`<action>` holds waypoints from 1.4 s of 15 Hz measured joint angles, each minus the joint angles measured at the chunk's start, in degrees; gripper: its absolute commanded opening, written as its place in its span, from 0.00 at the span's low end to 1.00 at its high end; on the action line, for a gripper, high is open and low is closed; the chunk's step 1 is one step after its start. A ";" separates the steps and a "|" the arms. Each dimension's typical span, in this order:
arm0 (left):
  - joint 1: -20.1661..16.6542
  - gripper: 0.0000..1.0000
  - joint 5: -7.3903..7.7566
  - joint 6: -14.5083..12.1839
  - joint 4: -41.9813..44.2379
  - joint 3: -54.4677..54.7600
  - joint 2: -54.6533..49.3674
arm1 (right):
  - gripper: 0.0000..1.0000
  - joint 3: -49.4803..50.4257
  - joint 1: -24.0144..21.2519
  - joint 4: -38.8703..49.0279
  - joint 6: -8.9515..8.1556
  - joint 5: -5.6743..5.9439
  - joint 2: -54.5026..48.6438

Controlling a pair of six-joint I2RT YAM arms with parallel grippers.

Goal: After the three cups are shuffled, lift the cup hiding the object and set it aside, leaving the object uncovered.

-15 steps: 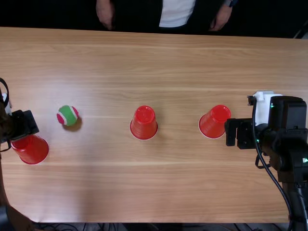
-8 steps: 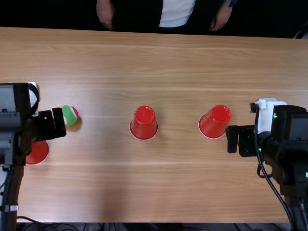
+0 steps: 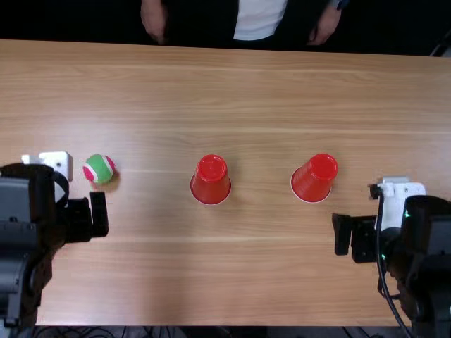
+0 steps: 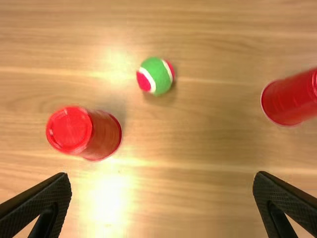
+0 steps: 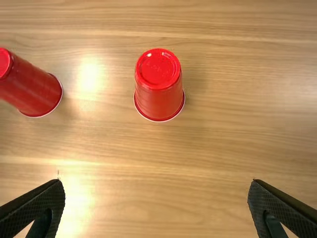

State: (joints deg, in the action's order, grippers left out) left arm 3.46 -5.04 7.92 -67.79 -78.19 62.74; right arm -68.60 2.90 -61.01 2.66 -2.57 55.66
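Ball (image 3: 99, 169) lies bare, well left of the middle cup (image 3: 211, 180) — uncovering looks done. Third cup (image 4: 83, 133) stands near it, probably under my left arm (image 3: 28, 232). Left gripper (image 3: 97, 214) and right gripper (image 3: 342, 234) both gape, empty; I'd just park.

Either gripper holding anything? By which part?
Nothing held. Left gripper and right gripper are both open above bare table; the cup near the ball stands free.

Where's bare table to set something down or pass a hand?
Free: the far strip of the light brown wooden table beyond the cups; the gap between the middle red plastic cup and the right red plastic cup; the near strip between the left gripper and right gripper. Crowded: the left end, with the green-and-pink ball and third red cup.
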 measured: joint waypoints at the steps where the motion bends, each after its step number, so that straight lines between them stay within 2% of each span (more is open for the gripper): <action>1: 0.28 1.00 0.00 0.02 0.74 3.19 -3.10 | 1.00 1.49 -0.02 0.46 0.00 0.02 -2.54; 5: 0.28 1.00 -0.13 0.33 14.25 20.31 -19.26 | 1.00 10.16 0.00 7.48 0.02 0.02 -16.41; 9: 0.28 1.00 -0.24 0.46 17.14 34.05 -33.38 | 1.00 19.43 -0.07 8.55 0.04 0.00 -30.91; 11: 0.28 1.00 -0.52 0.50 23.63 41.46 -41.24 | 1.00 24.41 -0.24 8.63 0.04 0.00 -38.18; 14: 0.15 1.00 -0.63 0.72 27.45 50.12 -51.28 | 1.00 30.67 -3.28 14.10 -0.48 0.02 -50.12; 18: -3.41 1.00 -0.74 0.87 29.18 60.26 -61.94 | 1.00 38.21 -4.44 16.31 -0.46 0.04 -54.93; 21: -4.00 1.00 -0.68 0.87 34.53 63.10 -62.16 | 1.00 40.48 -4.50 20.28 -0.50 0.07 -54.93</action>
State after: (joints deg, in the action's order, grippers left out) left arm -0.54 -5.72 8.80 -33.26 -15.09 0.58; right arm -28.12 -1.61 -40.73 2.15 -2.50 0.73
